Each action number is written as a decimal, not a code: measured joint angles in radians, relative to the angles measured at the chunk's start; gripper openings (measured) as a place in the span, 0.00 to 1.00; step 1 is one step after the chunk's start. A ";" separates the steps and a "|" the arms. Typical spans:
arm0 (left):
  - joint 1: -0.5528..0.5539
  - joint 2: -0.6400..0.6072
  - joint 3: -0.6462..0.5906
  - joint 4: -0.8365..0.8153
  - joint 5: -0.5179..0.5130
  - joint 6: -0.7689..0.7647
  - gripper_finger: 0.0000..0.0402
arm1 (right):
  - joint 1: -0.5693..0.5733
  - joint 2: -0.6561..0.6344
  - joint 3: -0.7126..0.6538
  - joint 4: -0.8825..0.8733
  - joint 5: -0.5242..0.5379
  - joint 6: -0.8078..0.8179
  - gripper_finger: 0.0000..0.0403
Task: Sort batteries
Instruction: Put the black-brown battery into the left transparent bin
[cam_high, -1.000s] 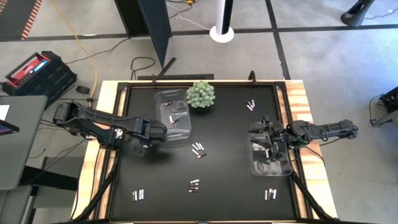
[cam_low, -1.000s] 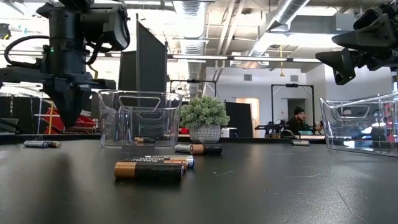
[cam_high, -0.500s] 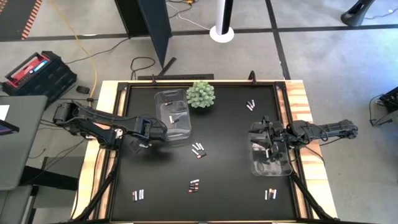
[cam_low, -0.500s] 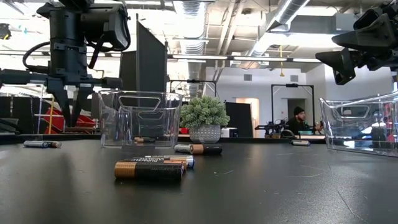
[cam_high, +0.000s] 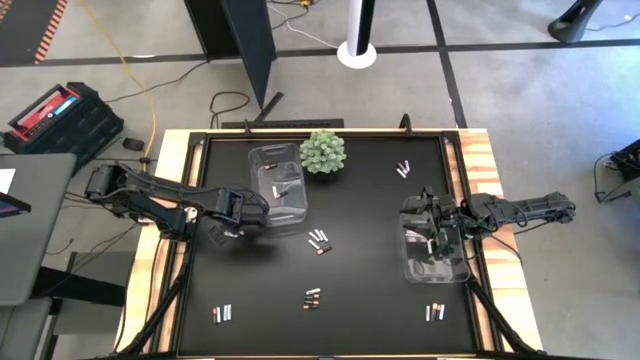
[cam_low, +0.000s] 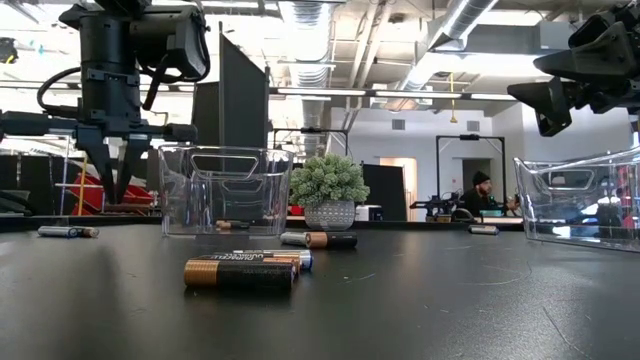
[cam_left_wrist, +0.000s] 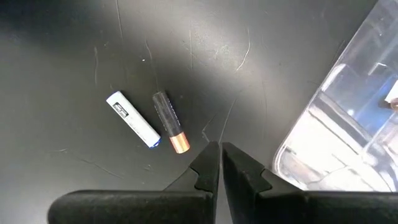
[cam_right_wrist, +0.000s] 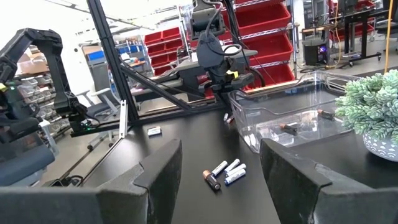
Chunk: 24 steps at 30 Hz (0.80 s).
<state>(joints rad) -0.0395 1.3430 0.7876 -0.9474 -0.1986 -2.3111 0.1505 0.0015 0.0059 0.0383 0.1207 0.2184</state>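
Observation:
Small batteries lie on their sides in clusters on the black table: at mid-table (cam_high: 319, 241), toward the near edge (cam_high: 312, 297), at the near left (cam_high: 223, 313), at the near right (cam_high: 433, 313) and at the far right (cam_high: 403, 168). My left gripper (cam_high: 232, 233) hangs above the table beside the left clear bin (cam_high: 280, 190). Its fingers (cam_low: 113, 185) point down, tips together. A white-blue cell (cam_left_wrist: 132, 119) and a dark copper-ended cell (cam_left_wrist: 169, 122) lie just beyond its tips. My right gripper (cam_right_wrist: 221, 180) is open above the right clear bin (cam_high: 435, 250).
A green spiky ball plant (cam_high: 323, 152) in a pot stands at the far edge beside the left bin. Both bins hold a few cells. The table has a raised wooden rim (cam_high: 170, 250). A person (cam_low: 481, 192) sits far off in the room behind.
My left gripper has turned in the low view, its tips still together. It has stayed beside the left bin. The batteries have not moved.

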 joint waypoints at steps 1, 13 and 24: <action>0.000 0.000 0.000 -0.001 0.000 0.019 0.04 | 0.000 0.000 0.000 0.000 0.000 0.000 0.58; 0.000 0.000 0.000 -0.005 0.012 0.421 0.04 | 0.000 0.000 0.000 0.000 0.000 0.000 0.58; 0.000 0.000 0.000 0.024 0.024 0.683 0.04 | 0.000 0.000 0.000 0.000 0.000 -0.016 0.58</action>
<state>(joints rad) -0.0395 1.3426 0.7879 -0.9233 -0.1744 -1.6281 0.1505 0.0015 0.0063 0.0383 0.1207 0.2020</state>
